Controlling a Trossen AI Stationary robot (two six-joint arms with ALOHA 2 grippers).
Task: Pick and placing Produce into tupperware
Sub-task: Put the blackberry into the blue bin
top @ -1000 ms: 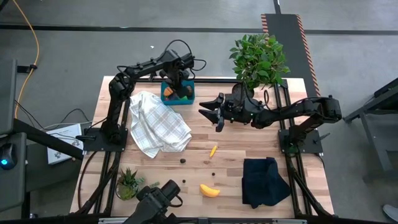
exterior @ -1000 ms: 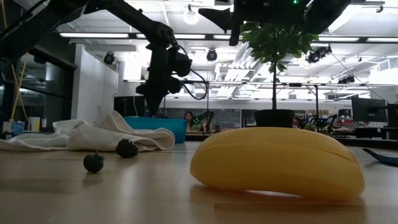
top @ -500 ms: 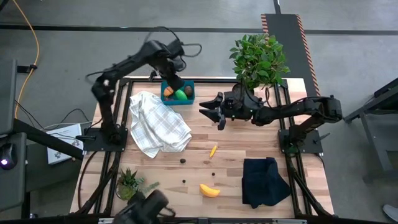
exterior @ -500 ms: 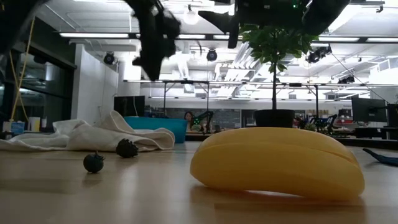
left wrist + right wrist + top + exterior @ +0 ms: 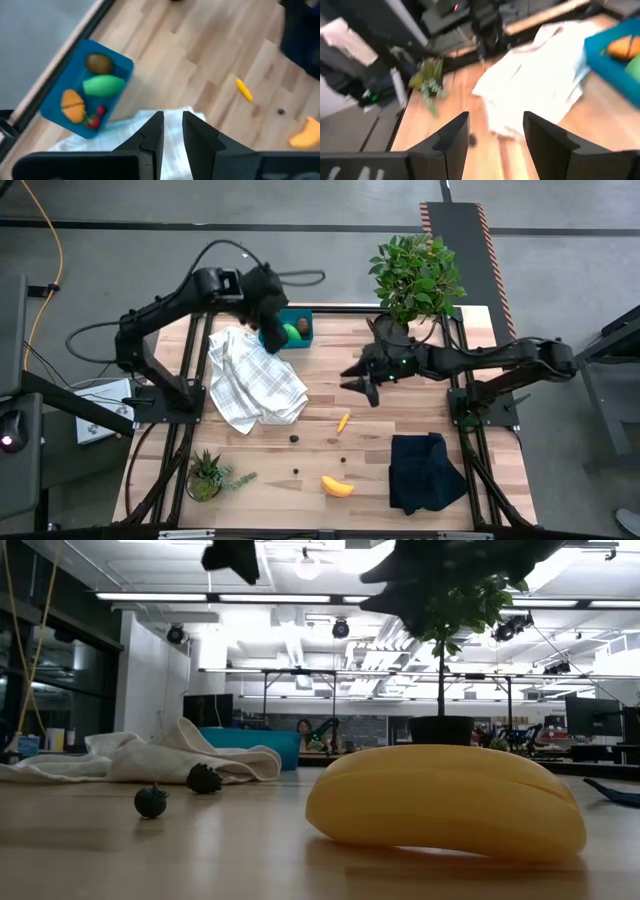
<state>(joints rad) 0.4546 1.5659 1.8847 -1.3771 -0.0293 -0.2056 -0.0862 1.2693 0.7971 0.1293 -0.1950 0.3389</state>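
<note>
The teal tupperware (image 5: pixel 297 330) stands at the table's far edge and holds a brown kiwi (image 5: pixel 98 62), a green oval (image 5: pixel 103 85), an orange carrot (image 5: pixel 72 105) and a red strawberry (image 5: pixel 95 118). My left gripper (image 5: pixel 264 315) hangs high above the box's left end, empty, its fingers (image 5: pixel 172 131) a narrow gap apart. My right gripper (image 5: pixel 362 386) is open and empty above the table's middle; it also shows in the right wrist view (image 5: pixel 496 135). A yellow banana (image 5: pixel 337 486), a small yellow piece (image 5: pixel 343 421) and several dark berries (image 5: pixel 294 438) lie on the table.
A white checked cloth (image 5: pixel 255 380) lies crumpled beside the box. A black folded cloth (image 5: pixel 425 470) lies at the near right. A small spiky plant (image 5: pixel 207 475) stands at the near left, and a leafy bush (image 5: pixel 415 275) at the far right.
My left gripper has risen out of the tupperware and swung up and toward the table's left, leaving the green oval in the box. My right gripper has gone toward the table's near edge and a little right.
</note>
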